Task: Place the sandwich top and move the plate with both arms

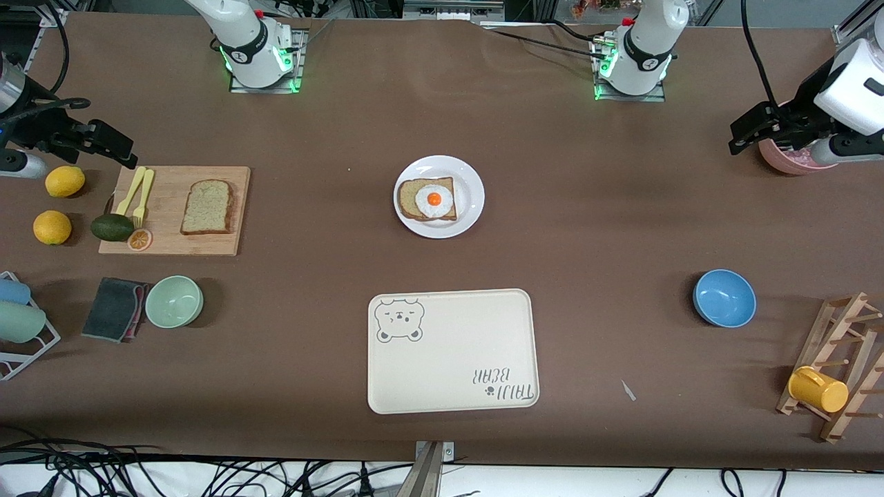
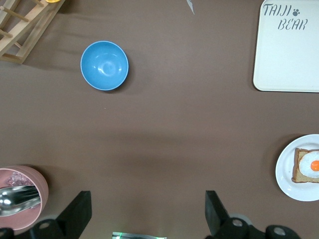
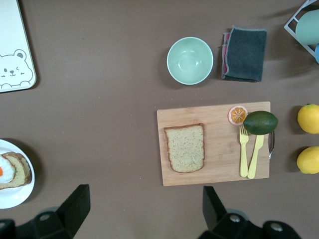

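The sandwich top (image 1: 207, 206), a plain speckled slice, lies flat on a wooden cutting board (image 1: 173, 241) toward the right arm's end; it also shows in the right wrist view (image 3: 185, 147). The white plate (image 1: 471, 193) sits mid-table and bears a bread slice with a fried egg (image 1: 433, 199); the plate shows in the left wrist view (image 2: 285, 172) and the right wrist view (image 3: 17, 195). My right gripper (image 1: 110, 145) is open and empty, up over the table beside the board (image 3: 144, 195). My left gripper (image 1: 749, 134) (image 2: 146, 199) is open and empty, up beside a pink bowl.
A cream bear tray (image 1: 452, 351) lies nearer the camera than the plate. A blue bowl (image 1: 724, 297), a wooden rack with a yellow mug (image 1: 818, 388) and the pink bowl (image 1: 787, 159) are at the left arm's end. A green bowl (image 1: 174, 301), cloth (image 1: 114, 308), lemons (image 1: 65, 181), avocado (image 1: 112, 227) surround the board.
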